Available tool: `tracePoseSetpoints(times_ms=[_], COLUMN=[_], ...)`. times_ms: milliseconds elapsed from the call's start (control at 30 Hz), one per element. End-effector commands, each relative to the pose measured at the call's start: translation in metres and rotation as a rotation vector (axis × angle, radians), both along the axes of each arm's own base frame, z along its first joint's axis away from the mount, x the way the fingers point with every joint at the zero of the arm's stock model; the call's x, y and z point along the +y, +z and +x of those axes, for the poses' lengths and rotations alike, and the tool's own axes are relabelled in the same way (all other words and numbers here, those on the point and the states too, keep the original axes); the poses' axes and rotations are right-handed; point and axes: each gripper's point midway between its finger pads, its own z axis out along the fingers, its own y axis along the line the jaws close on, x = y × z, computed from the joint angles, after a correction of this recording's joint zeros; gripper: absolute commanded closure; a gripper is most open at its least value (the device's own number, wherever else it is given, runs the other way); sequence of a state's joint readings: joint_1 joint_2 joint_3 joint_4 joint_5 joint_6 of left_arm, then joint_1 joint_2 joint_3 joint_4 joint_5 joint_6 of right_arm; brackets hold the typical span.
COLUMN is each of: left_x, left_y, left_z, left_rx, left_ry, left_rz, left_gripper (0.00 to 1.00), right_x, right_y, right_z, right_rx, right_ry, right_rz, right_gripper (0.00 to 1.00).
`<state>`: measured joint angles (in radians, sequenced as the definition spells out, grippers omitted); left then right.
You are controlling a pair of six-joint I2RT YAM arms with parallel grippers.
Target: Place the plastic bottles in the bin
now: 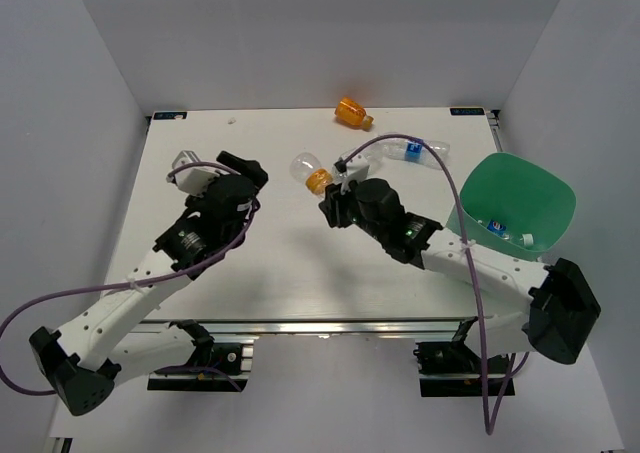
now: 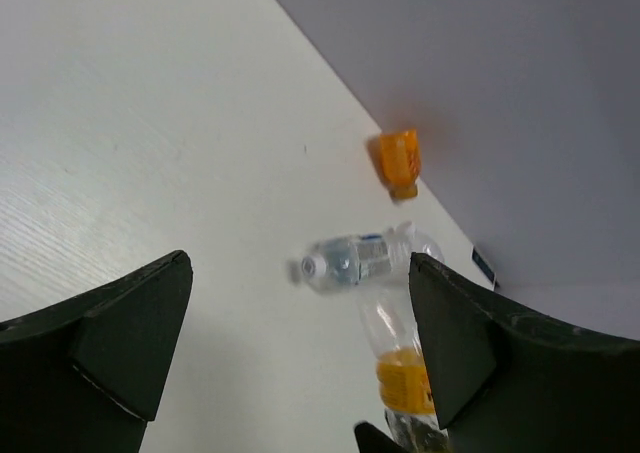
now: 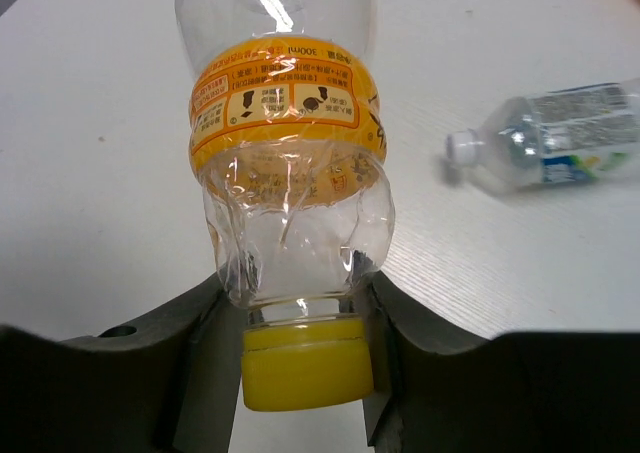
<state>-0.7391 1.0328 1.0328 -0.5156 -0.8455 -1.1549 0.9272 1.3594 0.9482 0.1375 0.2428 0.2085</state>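
1. Top view: the bin (image 1: pixel 520 188) stands at the right edge of the table (image 1: pixel 280 273), its mouth tipped toward the camera. A small blue-labelled bottle (image 1: pixel 498 226) lies inside it.
2. Top view: the stubby orange bottle (image 1: pixel 352 112) lies at the upper middle, near the far edge. The long clear bottle (image 1: pixel 405 151) lies just below and right of it, apart from the bin.
3. Top view: the right gripper (image 1: pixel 332 195) sits at the centre of the frame, at the capped end of the orange-banded bottle (image 1: pixel 310 171), which points up and to the left.
4. Top view: the left gripper (image 1: pixel 243 165) is at centre left, over bare table and well apart from every bottle.
5. Left wrist view: the left gripper (image 2: pixel 300 343) has its jaws wide apart with nothing between them. Beyond them lie the stubby orange bottle (image 2: pixel 398 161) at upper right, the long clear bottle (image 2: pixel 360 258) at centre and the orange-banded bottle (image 2: pixel 400 373) at lower right.
6. Right wrist view: the right gripper (image 3: pixel 305 323) is clamped on the neck of the orange-banded bottle (image 3: pixel 285 123), just above its yellow cap (image 3: pixel 305 363). The body is crumpled.
7. Right wrist view: the long clear bottle (image 3: pixel 560 138) lies on the table at the right edge, with its white cap pointing left.
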Motion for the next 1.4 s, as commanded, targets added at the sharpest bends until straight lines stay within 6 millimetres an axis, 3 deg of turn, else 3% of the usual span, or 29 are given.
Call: tracePoseSetpoints(times_ms=[0,100,167,233,267,333,367,400,500,533,567,633,700,767,867,933,967,1033,1067,1133,1233,1267,1333,1367], left_x=[0.047,0.053,0.054,0.038,0.04,0.025,0.018,0.001,-0.034,-0.05,-0.057,-0.082,-0.092,-0.105,-0.127,-0.134,-0.139,-0.142,-0.144,-0.146,-0.15,-0.154,-0.155,-0.157], left_y=[0.035,0.034,0.025,0.009,-0.007,-0.023,-0.019,-0.036,-0.035,-0.034,-0.027,-0.033,-0.032,-0.045,-0.059,-0.064,-0.074,-0.078,-0.088,-0.091,-0.11,-0.108,-0.126,-0.121], left_z=[-0.007,0.001,0.016,0.031,0.047,0.06,0.069,0.077,0.092,0.091,0.095,0.09,0.092,0.089,0.079,0.08,0.08,0.083,0.086,0.092,0.097,0.1,0.103,0.11], left_rx=[-0.075,-0.058,-0.03,0.013,0.05,0.093,0.08,0.126,0.081,0.051,-0.009,-0.06,-0.107,-0.108,-0.147,-0.161,-0.15,-0.131,-0.108,-0.087,-0.054,-0.068,-0.019,-0.036], left_ry=[0.163,0.138,0.115,-0.008,-0.024,-0.116,-0.153,-0.262,-0.476,-0.572,-0.631,-0.805,-0.88,-0.996,-1.157,-1.194,-1.224,-1.244,-1.258,-1.252,-1.289,-1.306,-1.331,-1.334], left_rz=[0.061,0.1,0.107,0.117,0.16,0.203,0.223,0.286,0.378,0.378,0.438,0.474,0.534,0.566,0.584,0.589,0.588,0.597,0.603,0.606,0.641,0.662,0.684,0.717], left_gripper=[0.02,0.02,0.02,0.02,0.02,0.02,0.02,0.02,0.02,0.02,0.02,0.02,0.02,0.02,0.02,0.02,0.02,0.02,0.02,0.02,0.02,0.02,0.02,0.02], right_x=[-0.031,-0.083,-0.133,-0.181,-0.202,-0.244,-0.264,-0.281,-0.331,-0.338,-0.345,-0.353,-0.359,-0.362,-0.369,-0.371,-0.371,-0.371,-0.368,-0.364,-0.355,-0.353,-0.335,-0.329], right_y=[0.056,0.088,0.104,0.108,0.105,0.102,0.106,0.099,0.095,0.093,0.091,0.082,0.082,0.082,0.085,0.086,0.087,0.089,0.093,0.098,0.109,0.112,0.124,0.129], right_z=[0.015,0.029,0.037,0.047,0.04,0.037,0.03,0.021,-0.003,-0.009,-0.013,-0.022,-0.029,-0.033,-0.04,-0.042,-0.043,-0.043,-0.041,-0.039,-0.035,-0.033,-0.025,-0.023], right_rx=[-0.104,-0.148,-0.121,-0.088,-0.066,-0.045,-0.049,-0.024,0.004,0.007,0.009,0.038,0.038,0.038,0.044,0.049,0.052,0.055,0.052,0.051,0.029,0.017,-0.015,-0.04], right_ry=[-0.12,-0.309,-0.455,-0.603,-0.649,-0.792,-0.88,-0.945,-1.198,-1.244,-1.284,-1.335,-1.389,-1.397,-1.424,-1.44,-1.437,-1.423,-1.406,-1.361,-1.304,-1.271,-1.151,-1.084], right_rz=[0.044,0.013,-0.002,0.02,0.006,0.005,0.028,-0.005,-0.007,-0.007,-0.02,-0.033,0.002,0.008,0.005,0.006,0.006,-0.009,0.005,0.0,0.064,0.052,0.123,0.092], right_gripper=[1.0,1.0,1.0,1.0,1.0,1.0,1.0,1.0,1.0,1.0,1.0,1.0,1.0,0.92,0.92,0.66,0.43,0.29,0.17,0.11,0.11,0.11,0.11,0.11])
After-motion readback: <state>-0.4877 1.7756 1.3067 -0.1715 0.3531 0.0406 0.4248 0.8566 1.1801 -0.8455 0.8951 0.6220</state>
